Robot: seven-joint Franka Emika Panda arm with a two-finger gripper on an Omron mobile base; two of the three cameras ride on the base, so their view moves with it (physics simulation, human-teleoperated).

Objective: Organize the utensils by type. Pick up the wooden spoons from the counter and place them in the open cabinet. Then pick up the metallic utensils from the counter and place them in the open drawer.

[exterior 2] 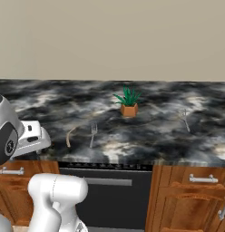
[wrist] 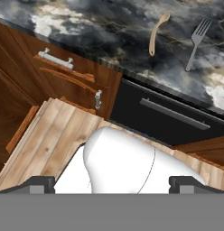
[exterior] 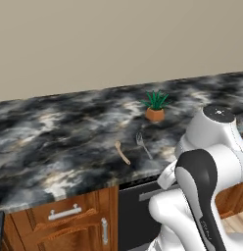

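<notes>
Still at the pick-up step, the gripper (wrist: 112, 182), fingers parted and empty, must next reach the small wooden spoon (wrist: 156, 35) left of the fork (wrist: 197, 41) on the counter (wrist: 86, 22).

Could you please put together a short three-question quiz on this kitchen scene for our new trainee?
1. True or false: the small tan wooden spoon lies on the black marbled stone counter.
2. What lies right beside that spoon? A) silver-grey metal fork B) knife C) cup
3. Fill in: the little green plant stands in an orange ____.

Key: 1 true; 2 A; 3 pot.
</notes>
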